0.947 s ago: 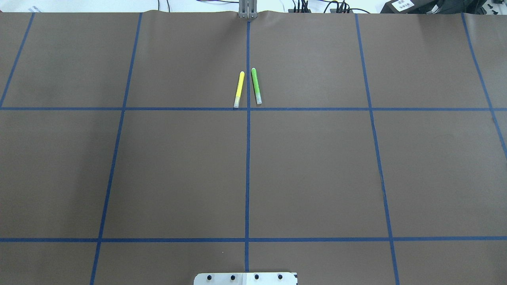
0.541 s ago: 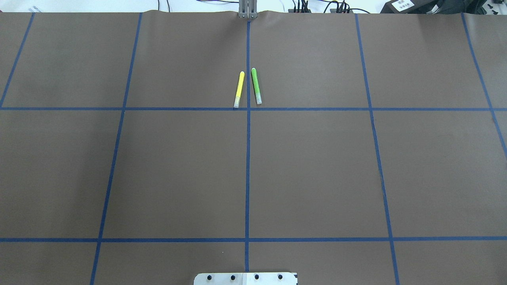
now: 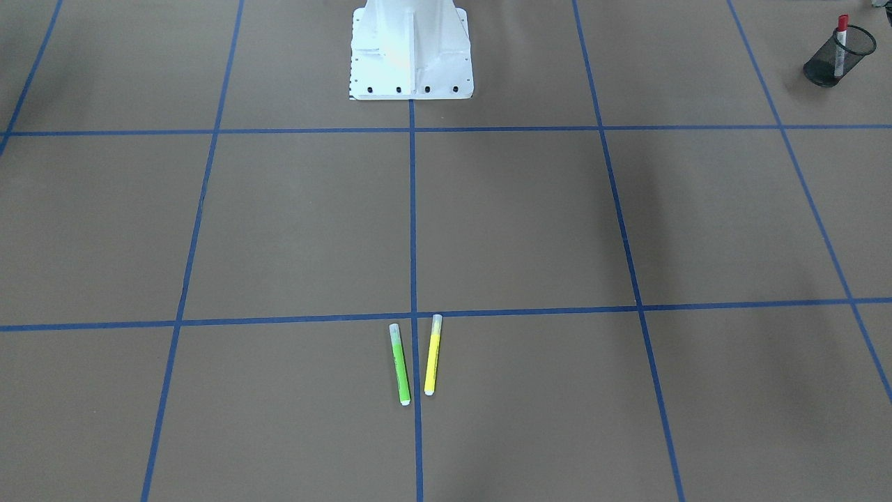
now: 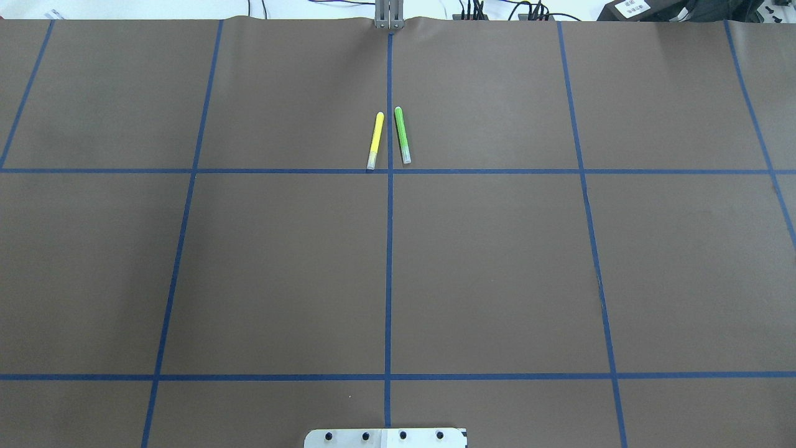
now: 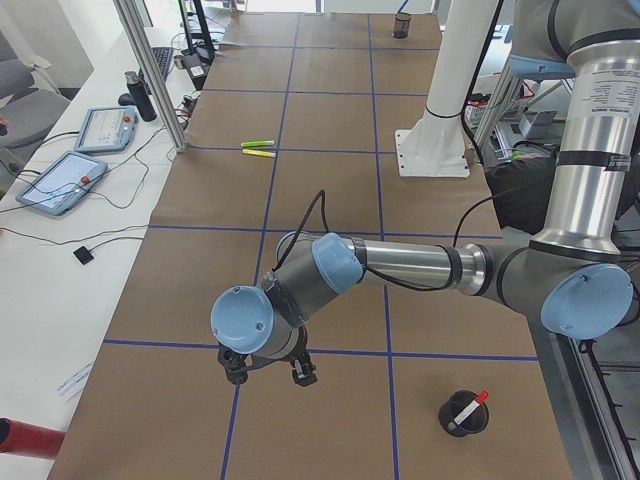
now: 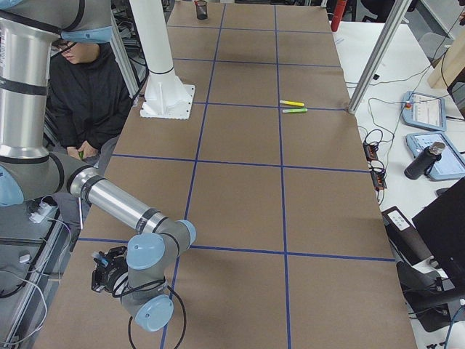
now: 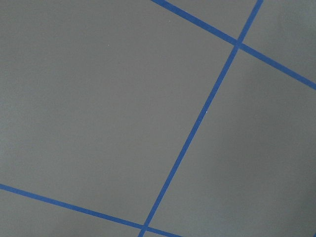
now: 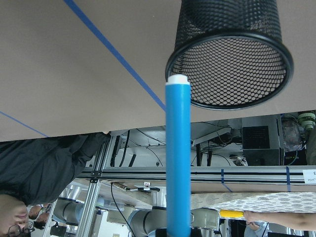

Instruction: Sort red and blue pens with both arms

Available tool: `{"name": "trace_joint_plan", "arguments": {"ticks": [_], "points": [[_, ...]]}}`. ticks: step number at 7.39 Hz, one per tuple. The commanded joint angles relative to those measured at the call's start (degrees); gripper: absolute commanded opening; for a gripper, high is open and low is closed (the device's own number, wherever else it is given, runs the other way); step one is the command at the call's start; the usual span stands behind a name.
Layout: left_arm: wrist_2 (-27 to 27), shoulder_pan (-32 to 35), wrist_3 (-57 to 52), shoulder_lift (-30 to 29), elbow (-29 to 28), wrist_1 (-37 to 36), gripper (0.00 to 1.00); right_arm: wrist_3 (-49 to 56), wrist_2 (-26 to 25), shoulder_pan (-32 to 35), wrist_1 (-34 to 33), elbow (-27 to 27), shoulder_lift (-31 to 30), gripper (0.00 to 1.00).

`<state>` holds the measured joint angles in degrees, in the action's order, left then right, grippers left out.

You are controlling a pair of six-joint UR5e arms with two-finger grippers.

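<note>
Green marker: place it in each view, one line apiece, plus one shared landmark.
Exterior front-facing: green marker, bottom centre.
Overhead exterior: top centre.
Exterior left: upper left.
Exterior right: upper centre-right.
Left wrist: not in view.
Right wrist: not in view.
Landmark: yellow marker beside it, across the tape line.

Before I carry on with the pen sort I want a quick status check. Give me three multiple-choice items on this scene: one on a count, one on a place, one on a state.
1. How many markers lie on the table? A) two B) three C) five
2. Where is the red-capped pen? A) beside those markers B) standing in a black mesh cup C) on the floor
3. The blue pen is: A) lying flat B) snapped C) in the air, white end at the rim of another mesh cup

A: only the green marker and the yellow marker lie there.
B: the front view shows it upright in the cup.
C: the right wrist view shows it off the table.
</note>
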<state>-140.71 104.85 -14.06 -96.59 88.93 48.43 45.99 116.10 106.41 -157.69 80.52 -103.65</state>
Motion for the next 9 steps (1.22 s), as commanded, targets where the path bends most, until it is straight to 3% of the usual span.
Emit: {"name": "trace_joint_plan", "arguments": {"ticks": [1, 2, 3, 4, 5, 8, 9], "points": [[-0.87, 0.00, 0.00, -0.09, 0.01, 0.00, 1.00, -0.89, 0.09, 0.03, 0.01, -0.89, 0.02, 0.00], [-1.32, 0.00, 0.00, 0.00, 0.01, -0.09, 1.00, -2.47, 0.17, 0.03, -0.07, -0.98, 0.20, 0.00], [-1.32, 0.00, 0.00, -0.09, 0.01, 0.08, 1.00, -5.18, 0.52, -0.06, 0.01, -0.98, 0.20, 0.31], [-1.32, 0.00, 0.00, -0.09, 0.10, 0.08, 1.00, -5.47, 0.53, -0.06, 0.36, -0.98, 0.46, 0.43], [-1.32, 0.00, 0.00, -0.09, 0.10, 0.08, 1.00, -5.64, 0.53, -0.06, 1.32, -0.98, 0.55, 0.99], [-1.41, 0.00, 0.00, -0.09, 0.28, 0.08, 1.00, -5.73, 0.44, -0.06, 4.84, -0.90, 1.51, 1.00], [-1.41, 0.00, 0.09, -0.96, 0.10, 0.17, 1.00, -10.69, 0.44, 0.11, 8.24, -0.81, 3.00, 1.00]]}}
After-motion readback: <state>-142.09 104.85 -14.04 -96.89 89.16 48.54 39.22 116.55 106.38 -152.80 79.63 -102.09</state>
